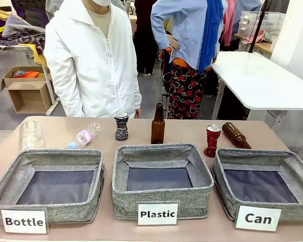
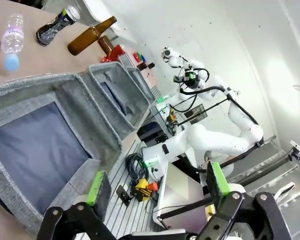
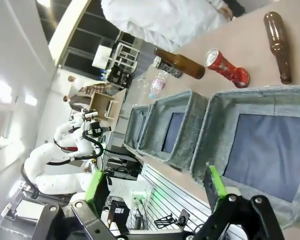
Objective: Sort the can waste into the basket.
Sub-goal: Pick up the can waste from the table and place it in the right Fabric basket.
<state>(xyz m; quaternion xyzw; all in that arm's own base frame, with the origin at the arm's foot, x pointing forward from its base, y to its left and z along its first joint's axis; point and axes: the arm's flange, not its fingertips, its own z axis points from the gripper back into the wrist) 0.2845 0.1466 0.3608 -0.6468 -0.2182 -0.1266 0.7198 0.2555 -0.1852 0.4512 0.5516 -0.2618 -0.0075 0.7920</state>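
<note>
Right gripper (image 3: 155,184): green pads wide apart, nothing between them. It hangs clear of the Can basket (image 3: 255,92).

Left gripper (image 2: 156,182): pads likewise spread and empty, clear of the Bottle basket (image 2: 65,82).

Can basket: dark lining bare, nothing in it.

Red can (image 1: 212,141): upright on the table (image 1: 60,126), just beyond the far left corner of the Can basket, with a lying brown bottle (image 1: 236,135) near it on the right.

Black can (image 1: 121,125): upright beyond the Plastic basket (image 1: 164,148), beside a standing brown bottle (image 1: 157,124).

Step, as judged: start of the sort, no can picked yet.

Next move, as judged: the right gripper reaches across its basket to the red can and brackets its dented body without nudging the lying bottle. The black can is better placed for the left gripper.
</note>
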